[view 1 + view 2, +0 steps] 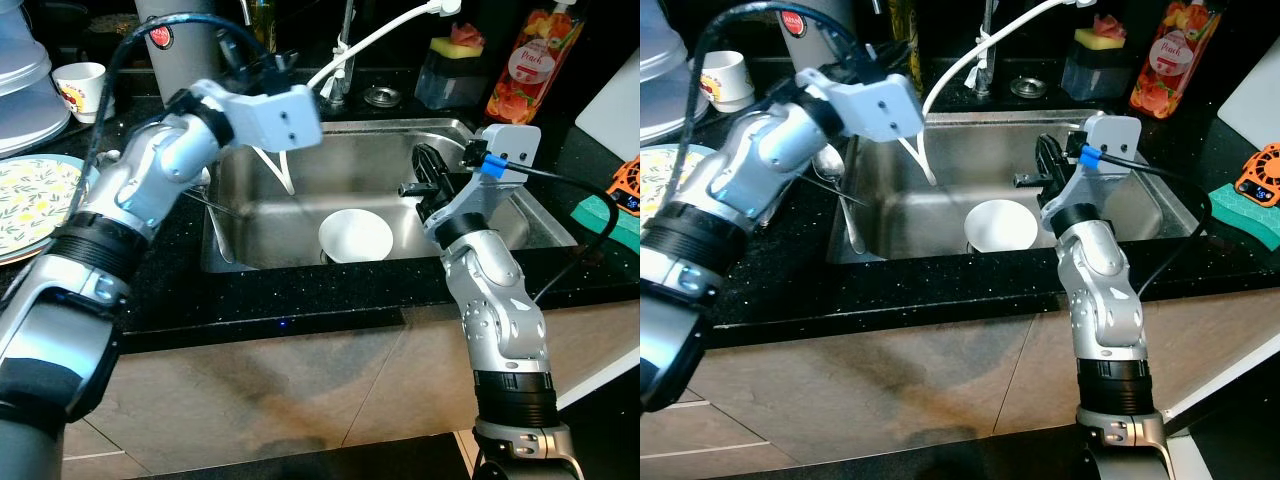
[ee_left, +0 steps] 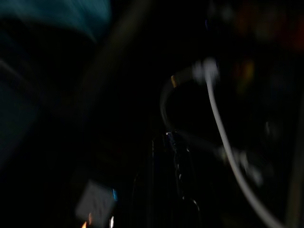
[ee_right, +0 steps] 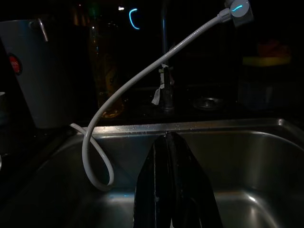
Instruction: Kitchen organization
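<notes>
Right gripper (image 3: 172, 137), fingers pressed together and empty, poised above the sink (image 1: 300, 215); white bowl (image 1: 355, 236) just below-left (likely target). Left gripper's fingers unreadable.

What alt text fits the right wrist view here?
The right end effector, black fingers pressed together, points across a steel sink. A white hose loops from the basin up past the faucet.

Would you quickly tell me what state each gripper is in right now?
Left gripper: over the sink's back left; the dark, blurred wrist view leaves its state unclear.
Right gripper: fingers shut together, holding nothing, over the sink's right side.
</notes>
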